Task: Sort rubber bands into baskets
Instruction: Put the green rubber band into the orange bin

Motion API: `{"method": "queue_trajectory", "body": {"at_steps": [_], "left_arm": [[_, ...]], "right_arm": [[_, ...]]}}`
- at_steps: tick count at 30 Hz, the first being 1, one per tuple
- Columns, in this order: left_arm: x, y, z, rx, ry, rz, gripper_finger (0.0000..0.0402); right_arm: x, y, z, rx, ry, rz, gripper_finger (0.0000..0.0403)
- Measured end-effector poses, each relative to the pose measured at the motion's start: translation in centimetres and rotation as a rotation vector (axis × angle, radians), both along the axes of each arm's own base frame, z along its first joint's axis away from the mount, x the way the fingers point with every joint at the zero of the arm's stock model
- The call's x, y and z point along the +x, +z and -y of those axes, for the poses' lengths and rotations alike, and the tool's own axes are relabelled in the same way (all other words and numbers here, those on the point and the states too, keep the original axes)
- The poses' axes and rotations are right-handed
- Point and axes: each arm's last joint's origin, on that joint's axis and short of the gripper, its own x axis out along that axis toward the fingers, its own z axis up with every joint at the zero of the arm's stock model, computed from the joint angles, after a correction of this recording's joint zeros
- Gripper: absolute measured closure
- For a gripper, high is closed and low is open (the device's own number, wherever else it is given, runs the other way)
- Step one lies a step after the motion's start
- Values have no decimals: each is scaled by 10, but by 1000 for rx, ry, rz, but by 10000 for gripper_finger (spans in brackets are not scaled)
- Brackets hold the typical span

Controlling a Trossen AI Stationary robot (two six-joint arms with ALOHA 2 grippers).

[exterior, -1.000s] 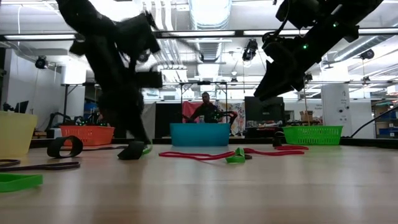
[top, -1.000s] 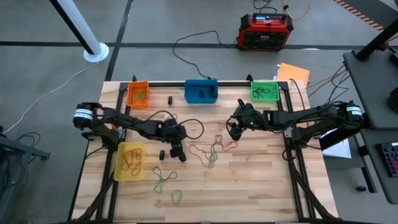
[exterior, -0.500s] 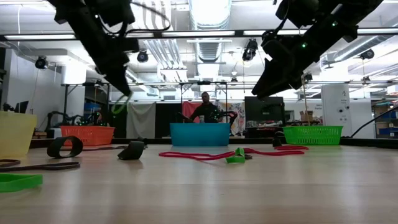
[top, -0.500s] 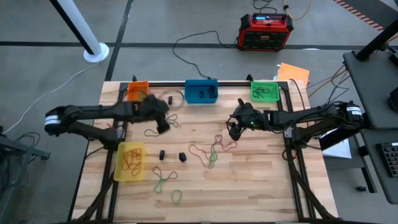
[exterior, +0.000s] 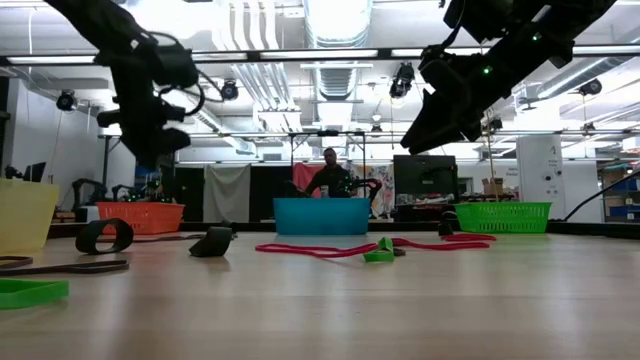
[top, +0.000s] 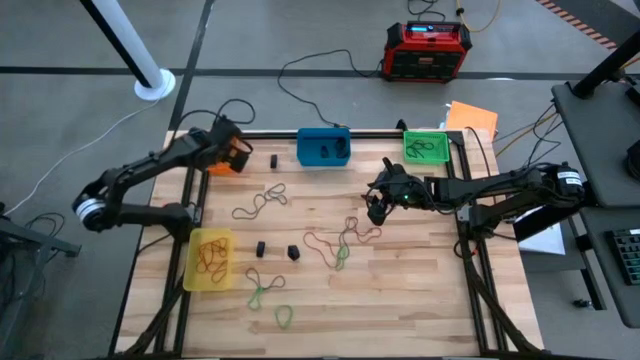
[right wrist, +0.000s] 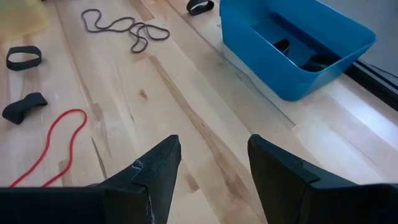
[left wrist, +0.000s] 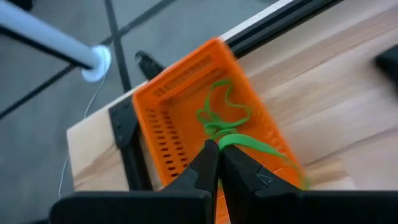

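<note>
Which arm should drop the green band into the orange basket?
The left one, I think: its gripper already pinches a green band above the orange basket. The right gripper hangs empty mid-table.

My left jaws (left wrist: 218, 163) are pinching a green band (left wrist: 249, 144) whose far end is running out of sight past the orange basket (left wrist: 180, 112) rim. From above, my left arm is covering most of that basket (top: 222, 163). The blue basket (right wrist: 298, 50) is showing dark bands I cannot count.

Left hand (top: 233, 152) over far-left basket (top: 216, 164); right hand (top: 375, 200) mid-table.
</note>
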Motion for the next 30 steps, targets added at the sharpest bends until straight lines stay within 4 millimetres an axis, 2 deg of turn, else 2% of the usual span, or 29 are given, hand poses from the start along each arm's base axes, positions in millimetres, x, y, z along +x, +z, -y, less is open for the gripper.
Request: {"method": "queue_trajectory", "body": {"at_steps": [19, 23, 30], "left_arm": [[13, -39, -17, 57, 151, -302, 399], [14, -43, -18, 67, 168, -328, 379], [14, -44, -19, 77, 178, -337, 319]], "right_arm": [[0, 0, 0, 2, -1, 4, 220], [0, 0, 0, 2, -1, 4, 220], [0, 0, 0, 2, -1, 4, 220]]}}
